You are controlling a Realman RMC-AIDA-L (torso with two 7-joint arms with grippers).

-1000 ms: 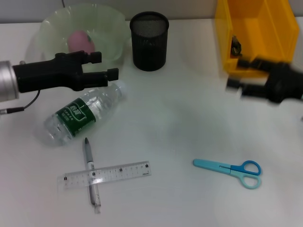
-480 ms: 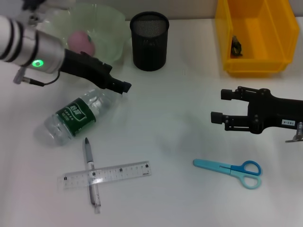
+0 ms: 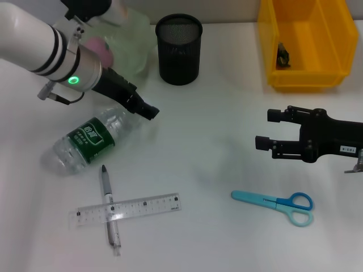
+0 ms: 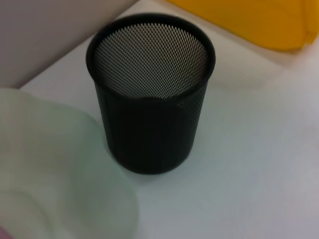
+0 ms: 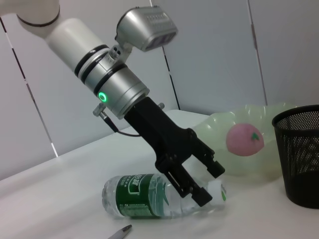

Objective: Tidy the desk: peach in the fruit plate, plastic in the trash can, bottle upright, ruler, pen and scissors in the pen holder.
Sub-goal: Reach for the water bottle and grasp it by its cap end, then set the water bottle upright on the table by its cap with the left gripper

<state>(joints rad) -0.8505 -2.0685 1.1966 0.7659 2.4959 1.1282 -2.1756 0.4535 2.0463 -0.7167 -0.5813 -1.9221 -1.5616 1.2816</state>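
Under left gripper (image 3: pixel 148 110), bottle (image 3: pixel 93 139) lying diagonally.

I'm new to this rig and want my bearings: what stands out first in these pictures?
The left gripper, jaws open, angles down over the cap end of the bottle, which lies on its side near the fruit plate holding the peach. The right gripper hovers open above the blue scissors. Front left, the pen crosses the ruler.

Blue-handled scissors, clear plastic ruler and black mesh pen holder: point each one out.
Blue-handled scissors (image 3: pixel 274 203): head view, on the pivot where blades meet handles.
Clear plastic ruler (image 3: pixel 142 206): head view, on its middle strip.
Black mesh pen holder (image 3: pixel 178 56): head view, on its outer wall.
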